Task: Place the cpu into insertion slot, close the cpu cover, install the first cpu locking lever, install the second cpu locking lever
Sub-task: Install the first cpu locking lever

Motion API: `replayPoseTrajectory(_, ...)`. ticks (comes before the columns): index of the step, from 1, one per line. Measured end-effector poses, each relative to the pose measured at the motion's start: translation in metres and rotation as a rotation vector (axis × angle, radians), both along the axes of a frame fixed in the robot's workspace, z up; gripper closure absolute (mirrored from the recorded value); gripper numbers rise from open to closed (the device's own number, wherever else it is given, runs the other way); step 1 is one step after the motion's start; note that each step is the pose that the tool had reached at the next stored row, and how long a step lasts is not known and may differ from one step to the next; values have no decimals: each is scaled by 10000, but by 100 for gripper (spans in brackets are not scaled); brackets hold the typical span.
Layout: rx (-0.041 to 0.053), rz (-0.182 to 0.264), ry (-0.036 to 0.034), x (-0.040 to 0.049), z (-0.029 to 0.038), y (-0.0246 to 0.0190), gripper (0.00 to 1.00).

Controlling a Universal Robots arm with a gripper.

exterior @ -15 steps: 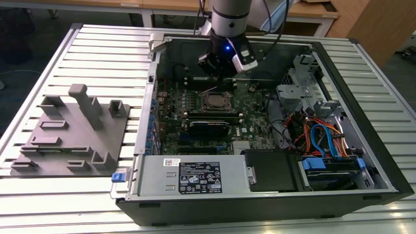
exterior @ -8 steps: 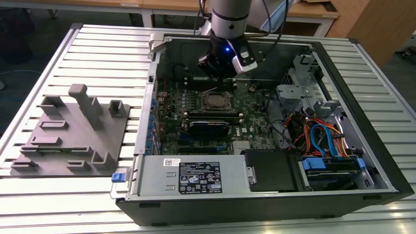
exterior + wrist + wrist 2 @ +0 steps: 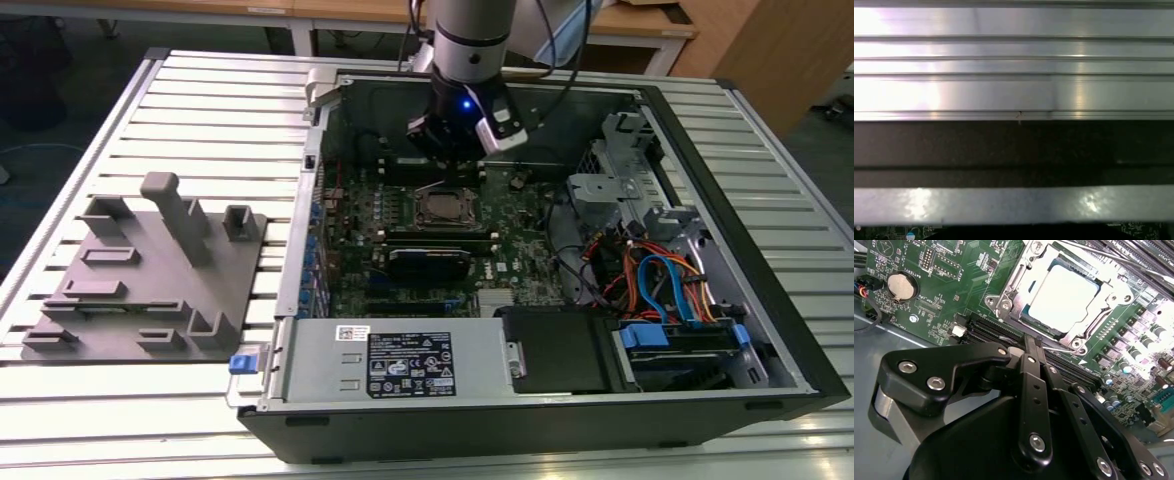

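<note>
Inside the open case (image 3: pixel 534 430), exterior view:
- 1 arm (image 3: pixel 470 40) reaches down over the board (image 3: pixel 354 260).
- The fingers (image 3: pixel 447 168) hang low over it.
- The slot (image 3: pixel 445 208) lies just beside them, on the camera's side.
- The case stands on a slatted counter (image 3: pixel 214 90).
- A grey fixture (image 3: pixel 147 270) sits well apart, at the exterior view's left.

Second wrist view:
- 2 fingers (image 3: pixel 1032 347) are pressed together, with nothing visible between the tips.
- The tips are near the slot's closest edge, over the memory slots (image 3: pixel 979 330).
- The cpu (image 3: pixel 1064 295) sits flat in the slot, straight ahead of the tips.
- The cover (image 3: pixel 1019 285) appears down around the cpu. It is square, so it has no long axis.
- The state of the levers cannot be told.

First wrist view:
- The counter slats (image 3: pixel 1014 65) show, then a dark band of case.
- A sliver of board (image 3: pixel 884 232) is also in view.
</note>
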State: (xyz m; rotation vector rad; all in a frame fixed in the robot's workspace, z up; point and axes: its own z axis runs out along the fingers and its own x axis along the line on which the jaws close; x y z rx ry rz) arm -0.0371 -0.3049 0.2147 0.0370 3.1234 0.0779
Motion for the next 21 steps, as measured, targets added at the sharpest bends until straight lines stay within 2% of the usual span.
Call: replayPoseTrajectory(21, 23, 1, 0, 44, -67, 0, 90)
